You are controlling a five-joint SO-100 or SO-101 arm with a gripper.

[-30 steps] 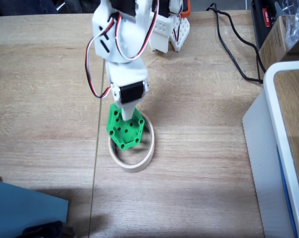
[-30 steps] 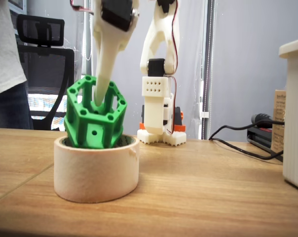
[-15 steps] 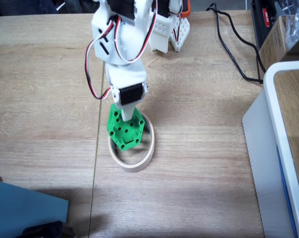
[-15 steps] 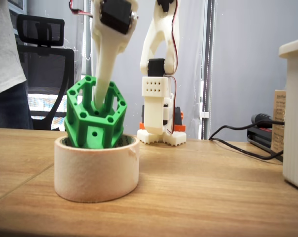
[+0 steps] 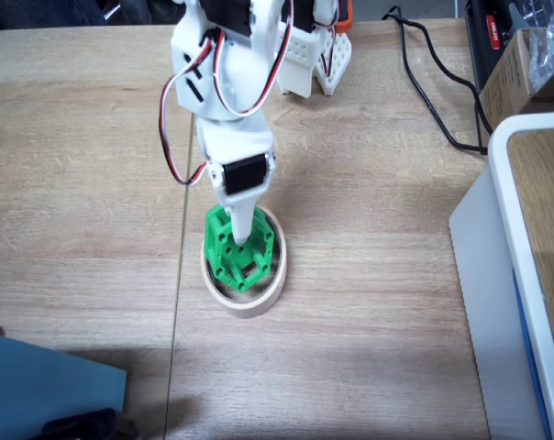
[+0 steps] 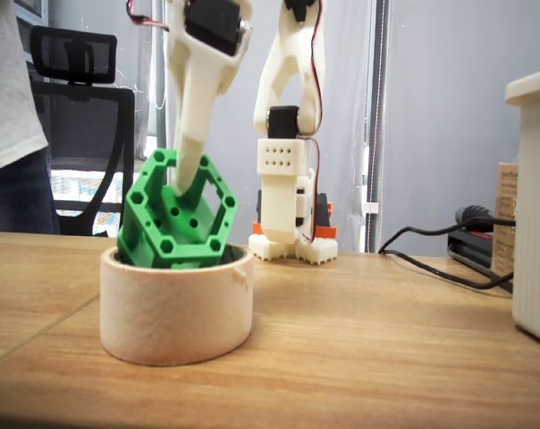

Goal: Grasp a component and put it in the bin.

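Gripper point(image 5: 240, 240) pointing down at a tilt from the white arm point(image 5: 229, 78), its one visible finger point(image 6: 191, 134) running into the open top of the green component point(image 5: 241, 253), though from where I stand I cannot tell whether the jaws are spread or pinched on the piece. Right under the tool the component point(image 6: 179, 214) sits tilted inside the beige tape-roll bin point(image 6: 176, 306), its lower part sunk within the ring point(image 5: 249, 302) and its upper half leaning above the rim. Off to the tool's side in the top-down fixed view stands a white container point(image 5: 506, 275), with black cables point(image 5: 433, 82) lying behind it on the wooden table point(image 5: 369, 321).
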